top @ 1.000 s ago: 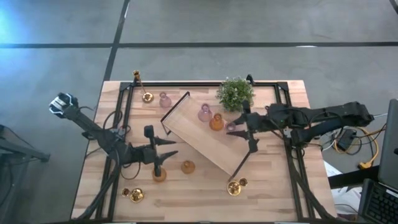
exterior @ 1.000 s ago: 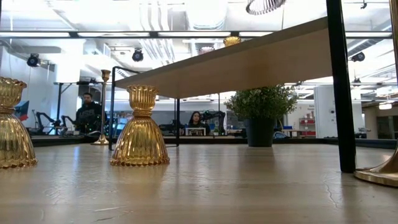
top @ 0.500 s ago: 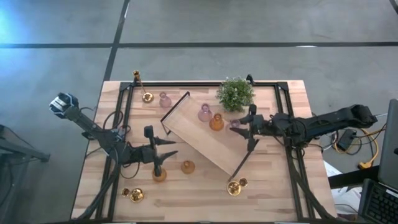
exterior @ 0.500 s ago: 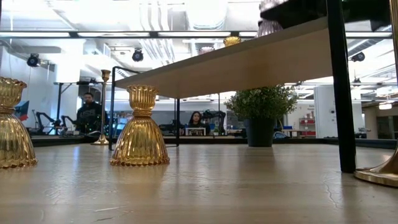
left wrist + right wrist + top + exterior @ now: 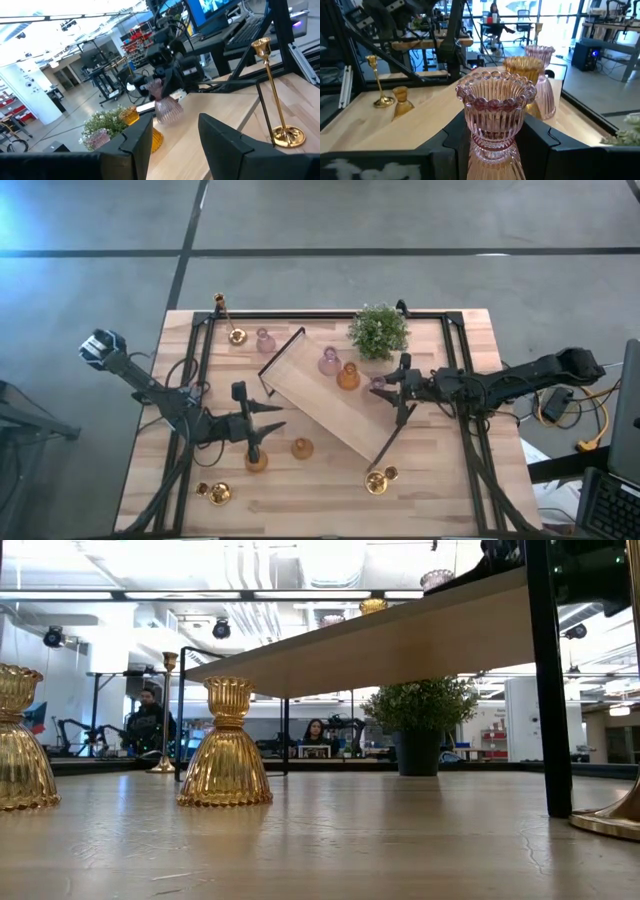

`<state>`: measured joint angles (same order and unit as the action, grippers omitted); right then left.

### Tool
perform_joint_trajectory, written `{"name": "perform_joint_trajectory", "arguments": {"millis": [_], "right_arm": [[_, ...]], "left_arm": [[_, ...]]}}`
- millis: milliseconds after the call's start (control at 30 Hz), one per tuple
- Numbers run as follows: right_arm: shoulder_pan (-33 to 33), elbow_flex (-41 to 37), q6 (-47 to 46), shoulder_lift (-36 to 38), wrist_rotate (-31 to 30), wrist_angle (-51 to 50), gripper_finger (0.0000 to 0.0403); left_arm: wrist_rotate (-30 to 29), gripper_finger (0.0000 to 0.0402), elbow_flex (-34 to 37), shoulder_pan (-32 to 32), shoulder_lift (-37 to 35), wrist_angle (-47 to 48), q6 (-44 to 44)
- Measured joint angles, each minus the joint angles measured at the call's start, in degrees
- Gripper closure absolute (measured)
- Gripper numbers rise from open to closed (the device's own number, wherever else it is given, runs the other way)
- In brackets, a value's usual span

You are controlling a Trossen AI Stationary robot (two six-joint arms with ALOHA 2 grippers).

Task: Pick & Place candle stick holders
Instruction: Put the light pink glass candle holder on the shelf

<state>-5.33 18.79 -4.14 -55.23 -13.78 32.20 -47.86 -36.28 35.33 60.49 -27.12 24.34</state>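
The right hand (image 5: 392, 387), right of centre in the high view, pinches a pink holder (image 5: 495, 120) over the tray (image 5: 325, 405); next it needs lowering and release beside the pink (image 5: 329, 361) and amber (image 5: 348, 376) holders already there. The left hand (image 5: 262, 421), lower left, waits spread. Counted: three pink, three amber, three brass.

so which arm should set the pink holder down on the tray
The right. Its claw is shut on the pink holder, over the wooden tray beside the amber holder. The left claw is open off the tray's other side.
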Motion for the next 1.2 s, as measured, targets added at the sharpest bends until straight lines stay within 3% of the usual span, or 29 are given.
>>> {"name": "perform_joint_trajectory", "arguments": {"millis": [433,1200], "right_arm": [[0.3,0.6,1.1,-7.8,-1.3,6.7,0.0286],[0.5,0.5,0.1,-7.4,-2.9,5.4,0.0287]], "left_arm": [[0.0,0.0239,0.0,0.0,0.0,-1.4,1.4],[0.0,0.0239,0.0,-0.1,0.0,-1.4,1.4]]}}
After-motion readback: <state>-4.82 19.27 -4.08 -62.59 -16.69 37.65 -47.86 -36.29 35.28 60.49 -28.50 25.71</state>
